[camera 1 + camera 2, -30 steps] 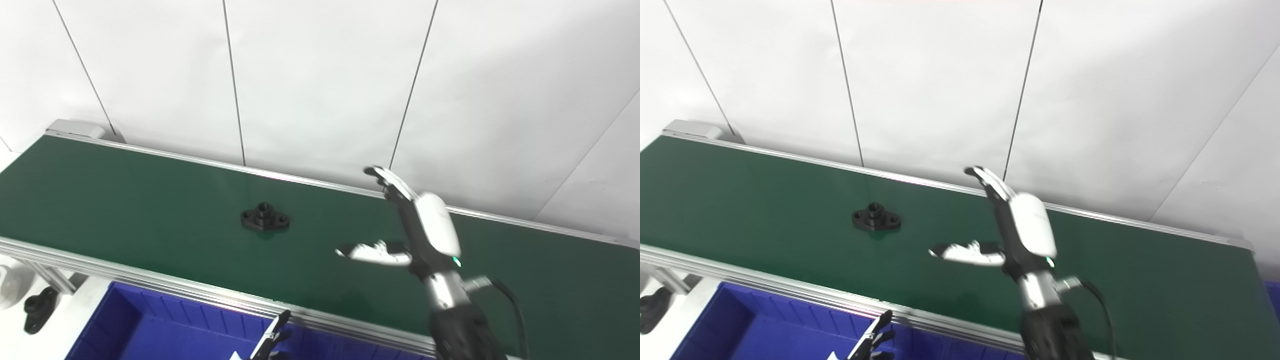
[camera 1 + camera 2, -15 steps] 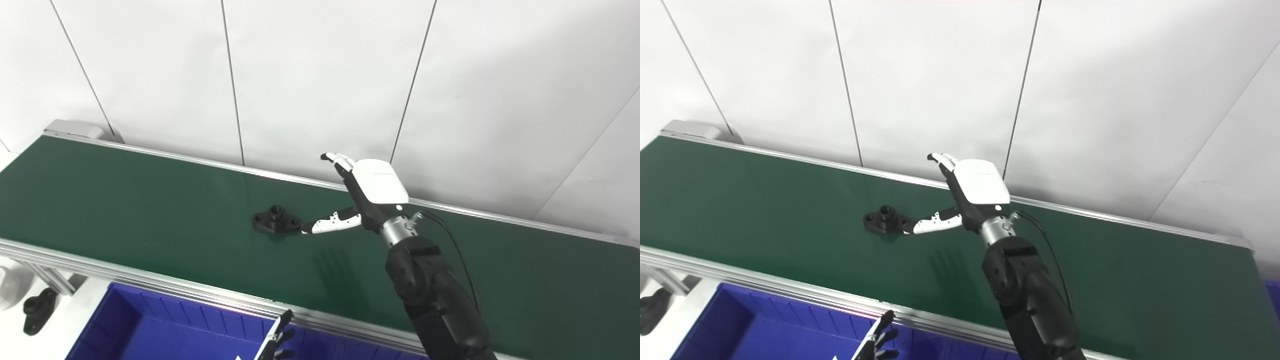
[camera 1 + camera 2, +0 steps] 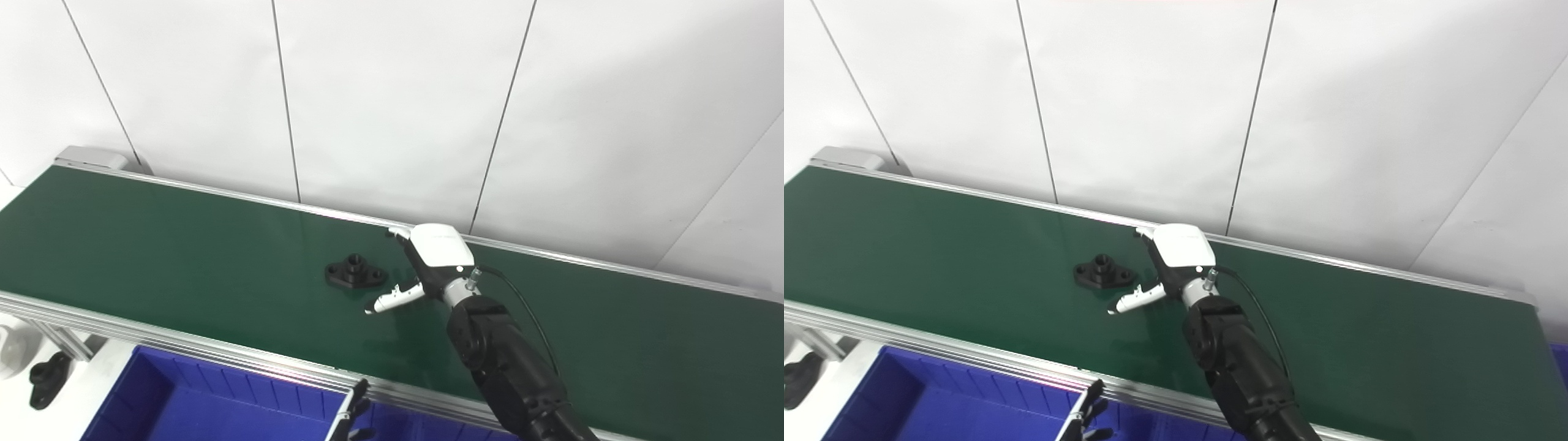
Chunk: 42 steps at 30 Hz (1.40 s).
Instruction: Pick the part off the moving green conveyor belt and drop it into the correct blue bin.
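A black flanged part (image 3: pixel 356 272) with a raised centre boss lies flat on the green conveyor belt (image 3: pixel 153 245). My right hand (image 3: pixel 422 263) is low over the belt just right of the part, open, with its thumb (image 3: pixel 392 298) stretched toward the part's near side. The hand and the part stand a little apart. Only some fingertips of my left hand (image 3: pixel 352 416) show at the bottom edge, over the blue bin (image 3: pixel 202 404); the rest of it is out of frame.
The belt's aluminium rail (image 3: pixel 184 346) runs between belt and bin. A white wall stands close behind the belt. Another black part (image 3: pixel 46 380) lies on the white surface at the lower left.
The part has ridden the belt to the right. My right hand swung left and down from mid-air to the belt, close beside the part, staying open.
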Each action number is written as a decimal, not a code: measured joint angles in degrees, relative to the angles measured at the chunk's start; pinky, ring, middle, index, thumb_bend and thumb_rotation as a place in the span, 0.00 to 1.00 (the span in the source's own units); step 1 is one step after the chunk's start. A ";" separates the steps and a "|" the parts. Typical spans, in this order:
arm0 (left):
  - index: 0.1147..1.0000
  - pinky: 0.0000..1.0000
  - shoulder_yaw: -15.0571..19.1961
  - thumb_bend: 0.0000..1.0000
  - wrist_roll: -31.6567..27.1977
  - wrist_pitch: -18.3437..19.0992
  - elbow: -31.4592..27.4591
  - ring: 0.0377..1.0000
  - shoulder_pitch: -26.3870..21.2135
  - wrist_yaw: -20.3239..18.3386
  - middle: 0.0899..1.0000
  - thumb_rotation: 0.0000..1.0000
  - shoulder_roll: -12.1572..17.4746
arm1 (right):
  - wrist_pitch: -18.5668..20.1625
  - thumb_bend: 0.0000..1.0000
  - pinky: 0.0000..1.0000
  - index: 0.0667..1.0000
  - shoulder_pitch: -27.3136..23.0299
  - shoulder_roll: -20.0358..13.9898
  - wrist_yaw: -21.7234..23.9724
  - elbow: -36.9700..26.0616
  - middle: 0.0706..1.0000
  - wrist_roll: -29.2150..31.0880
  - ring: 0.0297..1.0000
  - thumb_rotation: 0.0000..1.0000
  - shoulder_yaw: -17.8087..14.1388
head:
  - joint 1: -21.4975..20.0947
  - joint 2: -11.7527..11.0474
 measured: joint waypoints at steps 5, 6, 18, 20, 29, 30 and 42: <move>1.00 0.75 -0.68 0.89 0.51 0.00 -0.69 0.98 0.69 0.74 1.00 0.80 0.48 | 0.36 1.00 0.69 0.83 -0.20 0.31 -1.72 2.83 0.80 0.26 0.75 0.64 1.02 | 1.14 -0.09; 1.00 0.75 -0.83 0.92 0.48 0.02 -0.77 0.97 0.70 0.67 1.00 0.80 0.65 | 0.87 1.00 0.67 0.83 -0.26 0.44 -1.97 2.92 0.80 0.27 0.74 0.64 1.20 | 1.32 -0.09; 1.00 0.73 -0.86 0.91 0.07 0.39 -2.80 0.96 2.40 -0.69 1.00 0.73 0.56 | 2.40 1.00 0.64 0.82 -0.37 1.07 -5.44 4.78 0.77 0.73 0.71 0.66 2.25 | 2.46 -0.70; 1.00 0.73 -0.97 0.92 -1.01 0.55 -2.79 0.96 2.35 -1.66 1.00 0.73 0.64 | 2.57 1.00 0.63 0.83 -0.38 1.07 -5.45 4.81 0.78 0.78 0.70 0.66 2.30 | 2.72 -0.88; 1.00 0.75 -1.03 0.95 -1.45 0.89 -2.87 0.97 2.30 -2.69 1.00 0.71 0.73 | 3.60 0.83 0.29 0.69 -0.34 1.24 -6.70 4.85 0.46 1.91 0.36 0.62 2.33 | 2.81 -0.62; 1.00 0.75 -1.05 0.95 -1.93 1.04 -2.88 0.97 2.30 -3.00 1.00 0.71 0.74 | 3.59 0.81 0.27 0.68 -0.32 1.46 -7.33 5.05 0.43 2.14 0.33 0.61 2.41 | 2.81 -0.62; 1.00 0.72 -1.36 0.97 -1.99 4.12 -4.60 0.96 2.60 -5.37 1.00 0.70 1.30 | 0.68 0.51 0.13 0.45 2.23 5.02 -19.76 10.03 0.23 6.61 0.16 0.13 3.95 | 3.34 -0.09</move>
